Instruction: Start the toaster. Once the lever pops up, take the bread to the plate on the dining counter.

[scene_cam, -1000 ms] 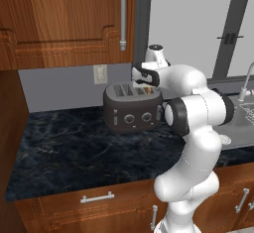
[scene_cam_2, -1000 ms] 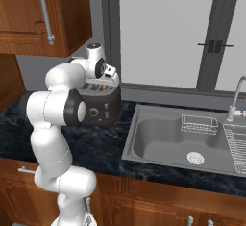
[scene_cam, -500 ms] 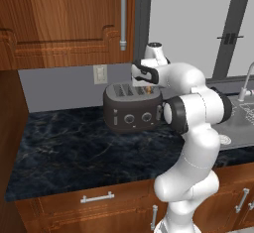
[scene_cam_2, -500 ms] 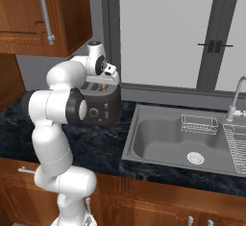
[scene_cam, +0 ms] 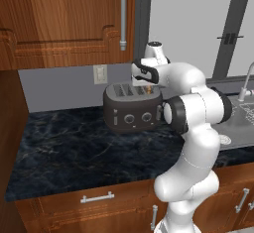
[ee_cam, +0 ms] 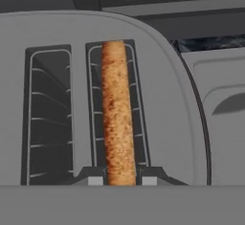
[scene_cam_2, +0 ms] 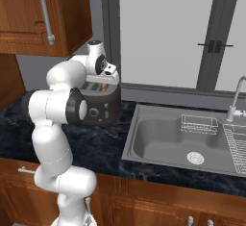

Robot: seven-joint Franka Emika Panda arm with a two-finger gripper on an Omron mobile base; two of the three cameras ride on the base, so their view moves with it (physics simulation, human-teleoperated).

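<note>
The dark grey-brown toaster (scene_cam: 131, 112) (scene_cam_2: 103, 108) stands on the black marble worktop against the back wall. My gripper (scene_cam: 146, 85) (scene_cam_2: 103, 83) points straight down onto the toaster's top, at its right-hand slots. In the hand view the toaster's top (ee_cam: 177, 123) shows two slots. The golden-brown bread (ee_cam: 117, 118) stands on edge in the right one; the left slot is bare. My gripper (ee_cam: 122, 180) is shut on the bread's near end, one fingertip (ee_cam: 95, 179) against each side. The plate and the dining counter are out of view.
A steel sink (scene_cam_2: 178, 141) with a faucet (scene_cam_2: 234, 97) and a wire rack (scene_cam_2: 198, 123) lies right of the toaster. Wooden wall cabinets (scene_cam: 64, 21) hang above the worktop (scene_cam: 74, 147). A wall outlet (scene_cam: 100, 73) sits behind the toaster, and a window (scene_cam_2: 168, 32) backs the sink.
The fingers have closed from wide open onto the bread in the slot. The hand has stayed over the toaster's top, and the toaster has not moved.
</note>
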